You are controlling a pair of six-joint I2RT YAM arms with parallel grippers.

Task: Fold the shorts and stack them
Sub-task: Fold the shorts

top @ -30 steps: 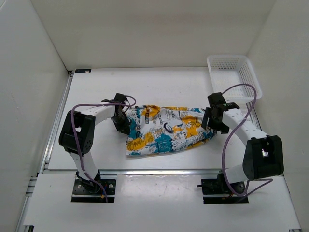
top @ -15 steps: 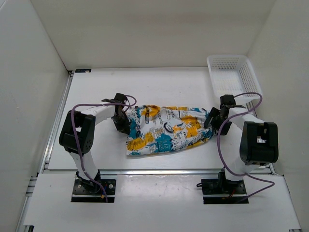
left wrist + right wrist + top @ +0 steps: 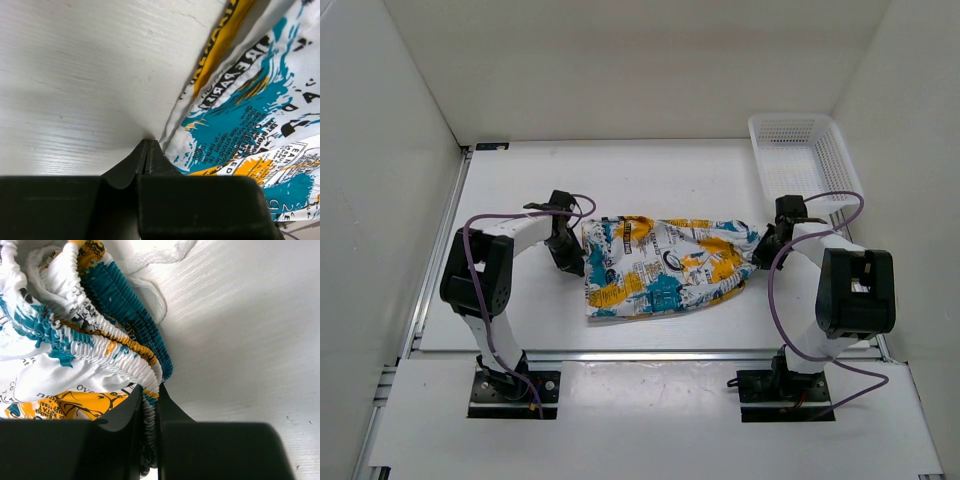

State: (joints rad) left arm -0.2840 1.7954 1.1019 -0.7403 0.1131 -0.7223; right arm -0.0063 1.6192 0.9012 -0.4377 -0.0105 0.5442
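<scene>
The shorts (image 3: 665, 268) lie on the white table (image 3: 650, 180), about in the middle, spread sideways between the two arms; they are white with teal, yellow and black patches all over; the stretchy waist end points to the right and looks bunched up, and the end on the left is wider and flatter; the left gripper (image 3: 570, 258) is down low at the left edge of the shorts, about halfway along it; its two black fingers (image 3: 126, 169) are pressed tight together with no gap; the edge of the cloth touches their tip, but I cannot tell if any cloth is caught in there; the right gripper (image 3: 758, 249) is down low at the right end of the shorts; in its own camera the fingers are nearly closed and the crinkly waistband runs right down between them, so it is pinching the waistband; the teal and yellow folds of the band pile up just to the left of those fingers; a thin white string (image 3: 165, 255) from the waist lies loose on the table past them; a white basket (image 3: 840, 160) with lots of little holes sits at the far right corner of the table, well apart from the shorts; purple wires (image 3: 771, 290) loop over both arms.
</scene>
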